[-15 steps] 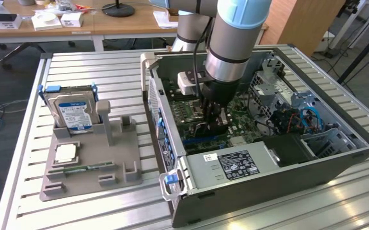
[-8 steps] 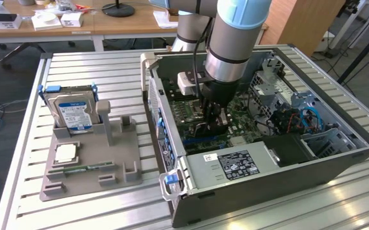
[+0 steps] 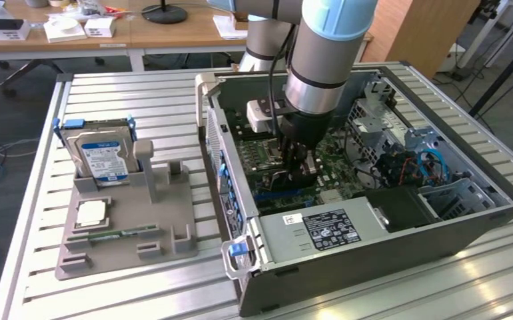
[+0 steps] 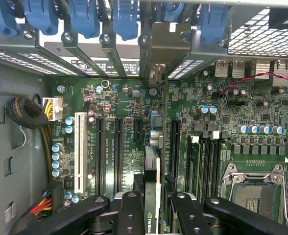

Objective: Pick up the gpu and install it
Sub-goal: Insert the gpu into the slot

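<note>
Pincer (image 4: 153,208) clamped on the gpu (image 4: 152,181) edge-on above the motherboard (image 4: 242,105) slots: light, stiff, fragile, best held by bare board edges.

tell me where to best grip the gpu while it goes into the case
Probably by its top edge, from straight above, a finger on each flat face. The gpu stands on edge over the motherboard, and the gripper holds it that way, which leaves the bottom edge free for the slot.

Matt black plastic fingers (image 4: 129,215); gpu (image 4: 153,196) glossy board (metal bracket); case (image 3: 470,227) dull metal.
</note>
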`<state>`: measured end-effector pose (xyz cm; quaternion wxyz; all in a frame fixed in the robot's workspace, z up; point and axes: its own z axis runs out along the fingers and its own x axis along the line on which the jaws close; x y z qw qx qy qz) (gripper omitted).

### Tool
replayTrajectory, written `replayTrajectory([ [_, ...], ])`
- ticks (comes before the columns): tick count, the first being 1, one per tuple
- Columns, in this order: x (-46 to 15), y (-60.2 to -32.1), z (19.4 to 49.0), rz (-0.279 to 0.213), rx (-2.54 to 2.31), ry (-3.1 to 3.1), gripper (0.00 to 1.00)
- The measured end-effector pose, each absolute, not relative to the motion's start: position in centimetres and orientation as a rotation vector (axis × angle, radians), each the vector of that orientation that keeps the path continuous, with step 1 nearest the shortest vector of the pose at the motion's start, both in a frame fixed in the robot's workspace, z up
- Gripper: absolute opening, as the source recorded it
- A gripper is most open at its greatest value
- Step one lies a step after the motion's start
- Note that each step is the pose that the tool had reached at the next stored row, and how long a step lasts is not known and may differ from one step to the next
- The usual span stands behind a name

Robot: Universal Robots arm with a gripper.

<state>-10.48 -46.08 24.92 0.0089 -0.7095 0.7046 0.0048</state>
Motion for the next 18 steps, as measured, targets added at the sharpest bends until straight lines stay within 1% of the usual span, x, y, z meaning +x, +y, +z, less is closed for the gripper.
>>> replayTrajectory([
  [6, -10.49, -46.08, 24.92, 0.015, -2.216, 2.202, 0.27],
  [7, -10.50, -46.08, 24.92, 0.015, -2.216, 2.202, 0.34],
  [14, -10.49, -46.08, 24.96, 0.015, -2.216, 2.201, 0.34],
  [18, -10.49, -46.08, 25.45, 0.015, -2.216, 2.201, 0.34],
])
